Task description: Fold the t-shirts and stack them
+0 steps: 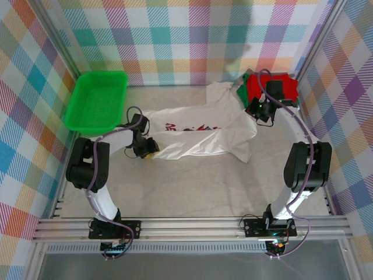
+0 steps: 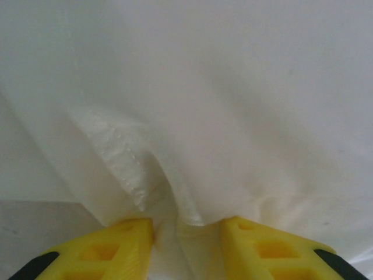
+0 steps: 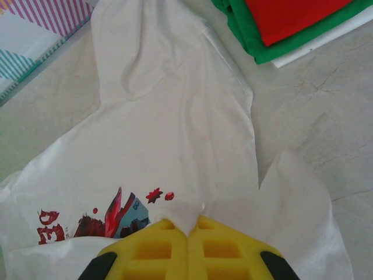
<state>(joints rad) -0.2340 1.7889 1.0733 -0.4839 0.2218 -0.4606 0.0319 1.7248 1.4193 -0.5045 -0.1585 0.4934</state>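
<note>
White t-shirt (image 1: 198, 140) enters left tool's (image 2: 187, 224) gap; right tool (image 3: 187, 224) pinches it.

Tray (image 1: 96, 100): far left on the table (image 1: 192, 186).
Spread shirt (image 1: 198, 137): mid-table, right of the tray.
Folded shirts (image 1: 256, 87): far-right corner, behind the right gripper (image 1: 261, 114).
Left gripper (image 1: 148, 149): at the spread shirt's left edge.

pale table (image 1: 192, 186), green tray (image 1: 96, 100) far left, white t-shirt (image 1: 198, 137) mid, folded tees (image 1: 254, 86) right

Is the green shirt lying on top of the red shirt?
No, in the right wrist view the red shirt lies on top of the green shirt.
</note>
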